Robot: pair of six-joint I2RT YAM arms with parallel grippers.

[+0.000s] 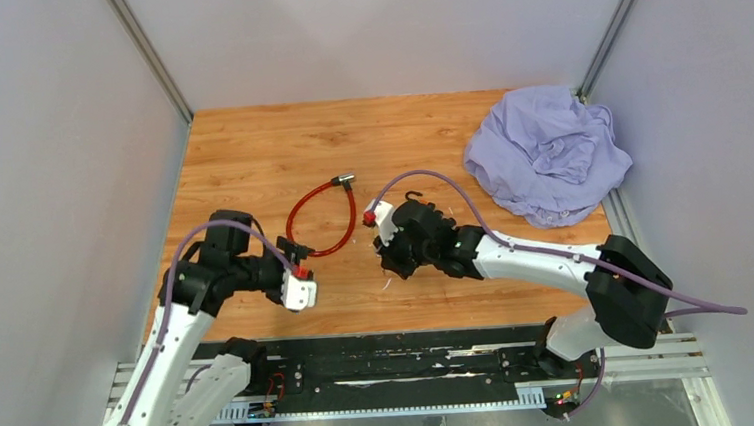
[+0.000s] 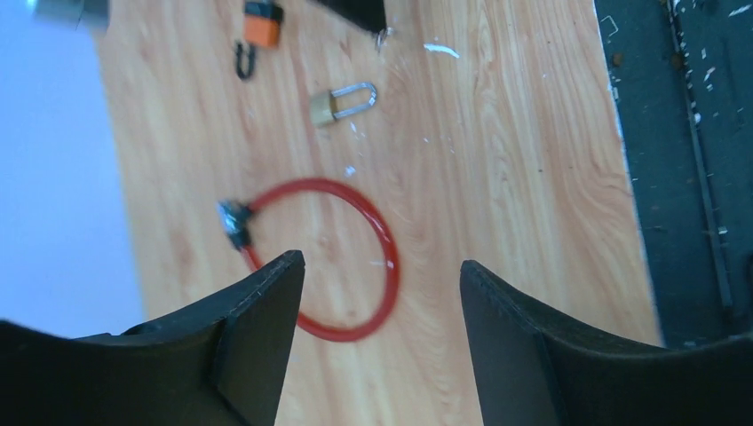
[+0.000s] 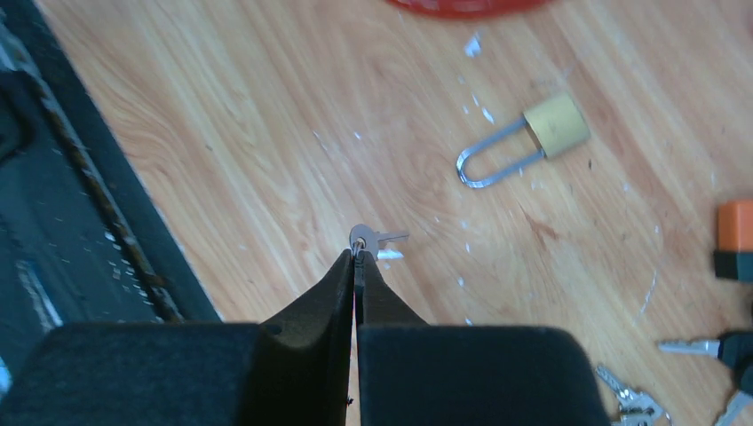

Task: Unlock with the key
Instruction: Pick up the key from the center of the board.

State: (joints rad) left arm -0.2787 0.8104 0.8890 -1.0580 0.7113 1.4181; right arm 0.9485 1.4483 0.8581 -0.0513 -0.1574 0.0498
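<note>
Right wrist view: one key (image 3: 362,237) pinched at right pincer (image 3: 355,260) tips, one brass padlock (image 3: 555,126) ahead-right. Left pincer (image 2: 380,264) spread, tilted down above one red cable (image 2: 311,185).

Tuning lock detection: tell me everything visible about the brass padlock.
The brass padlock is small: a squarish, matte gold-coloured body and a long silver U-shaped metal shackle. Both shackle legs appear to run into the body, so it looks locked; no keyhole shows. It lies flat on the wooden table among white flecks, nothing touching it. The small key pinched at the tips of the right claw is apart from it.
</note>
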